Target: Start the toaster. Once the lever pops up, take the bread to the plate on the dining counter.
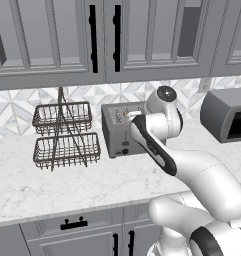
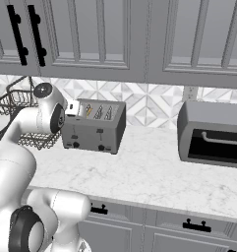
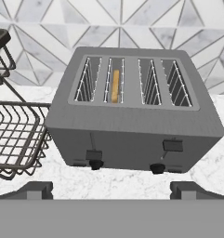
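The toaster (image 3: 132,121) stood on the marble table (image 1: 67,185) against the tiled wall, just beside a two-tier wire basket (image 1: 64,135) on its left. The bread (image 3: 115,86) sat upright in the second slot from the left, its golden edge showing. Two levers and two dark knobs faced the hand. The fingers (image 3: 111,189) hung spread wide apart in front of the toaster, holding nothing. A larger dark-windowed appliance (image 2: 213,135) stood well apart to the right.
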Motion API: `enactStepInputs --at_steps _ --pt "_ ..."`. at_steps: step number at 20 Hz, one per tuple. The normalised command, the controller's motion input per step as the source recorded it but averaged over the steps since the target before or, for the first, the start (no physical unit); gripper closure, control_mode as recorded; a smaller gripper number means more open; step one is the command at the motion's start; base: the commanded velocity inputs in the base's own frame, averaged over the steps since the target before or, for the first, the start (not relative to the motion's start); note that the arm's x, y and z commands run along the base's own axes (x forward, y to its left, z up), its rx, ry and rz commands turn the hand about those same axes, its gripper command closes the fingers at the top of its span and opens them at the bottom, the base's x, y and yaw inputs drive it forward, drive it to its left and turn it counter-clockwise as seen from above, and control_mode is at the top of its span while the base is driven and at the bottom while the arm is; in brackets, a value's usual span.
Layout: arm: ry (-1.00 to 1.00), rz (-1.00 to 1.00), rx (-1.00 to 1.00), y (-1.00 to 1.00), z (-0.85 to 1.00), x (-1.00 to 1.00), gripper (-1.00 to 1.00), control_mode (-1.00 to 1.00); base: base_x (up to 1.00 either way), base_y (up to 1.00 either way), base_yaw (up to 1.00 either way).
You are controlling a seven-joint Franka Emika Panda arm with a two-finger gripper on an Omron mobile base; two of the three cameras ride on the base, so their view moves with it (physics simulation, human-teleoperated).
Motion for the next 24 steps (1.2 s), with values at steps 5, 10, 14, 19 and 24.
enactStepInputs --at_steps 5,10,14,19,24 --pt "0.00 0.00 0.00 0.00 0.00 0.00 -1.00 -1.00 0.00 0.00 0.00" --pt "0.00 0.00 0.00 0.00 0.00 0.00 -1.00 -1.00 0.00 0.00 0.00" --pt "0.00 0.00 0.00 0.00 0.00 0.00 -1.00 -1.00 0.00 0.00 0.00" --pt "0.00 0.00 0.00 0.00 0.00 0.00 -1.00 -1.00 0.00 0.00 0.00" --pt "0.00 0.00 0.00 0.00 0.00 0.00 -1.00 -1.00 0.00 0.00 0.00"
